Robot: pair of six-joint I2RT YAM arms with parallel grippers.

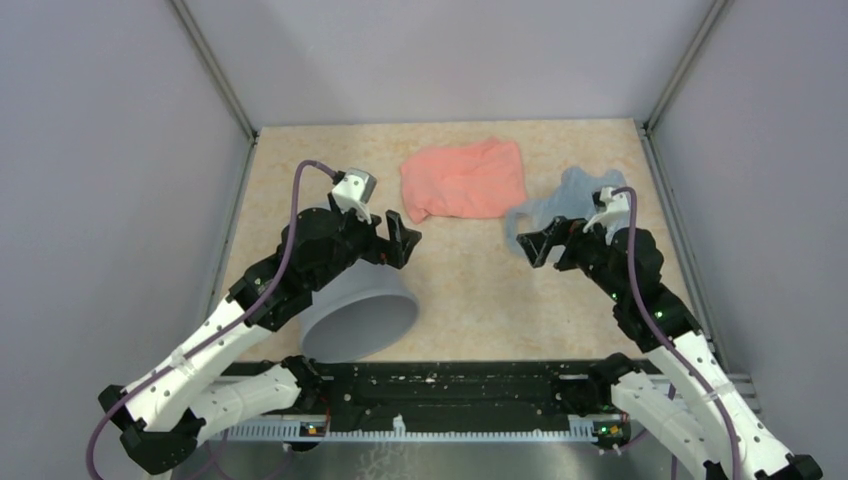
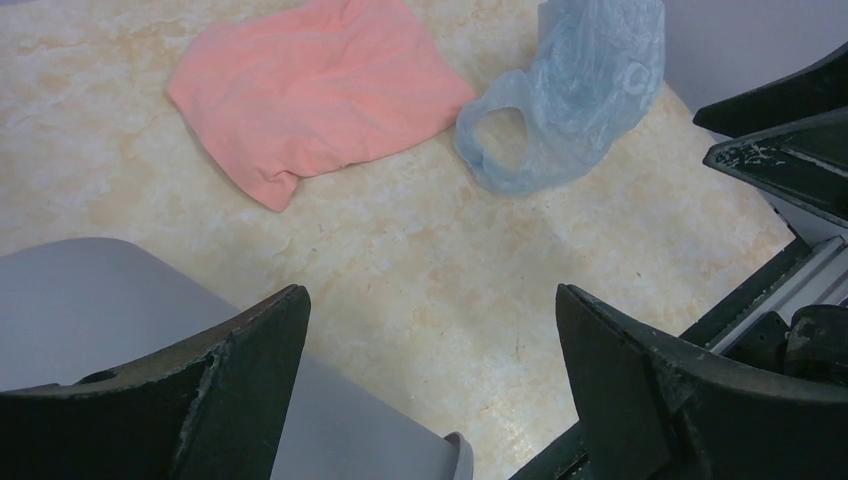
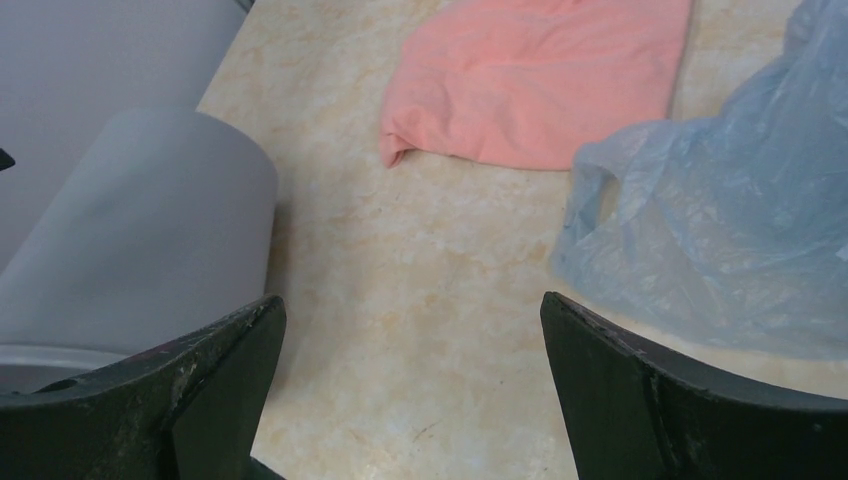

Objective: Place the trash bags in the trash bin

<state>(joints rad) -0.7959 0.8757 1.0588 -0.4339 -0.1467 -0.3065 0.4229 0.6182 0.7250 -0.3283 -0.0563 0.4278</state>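
Our right gripper (image 1: 531, 246), released, hovers just beside the pale-blue trash bag (image 1: 568, 198), which is partly hidden from above. Our left gripper (image 1: 402, 240), also released, hangs above the tipped trash bin (image 1: 365, 312).

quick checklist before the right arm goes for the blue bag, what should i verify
1. Right gripper jaws open: ok.
2. Left gripper jaws open, holding nothing: ok.
3. Trash bag lying loose on the table, unheld: ok.
4. Trash bag clear of the pink cloth: cannot tell; their edges meet or nearly meet.
5. Trash bin upright with mouth up: not ok; it appears to lie on its side, mouth toward the near edge.
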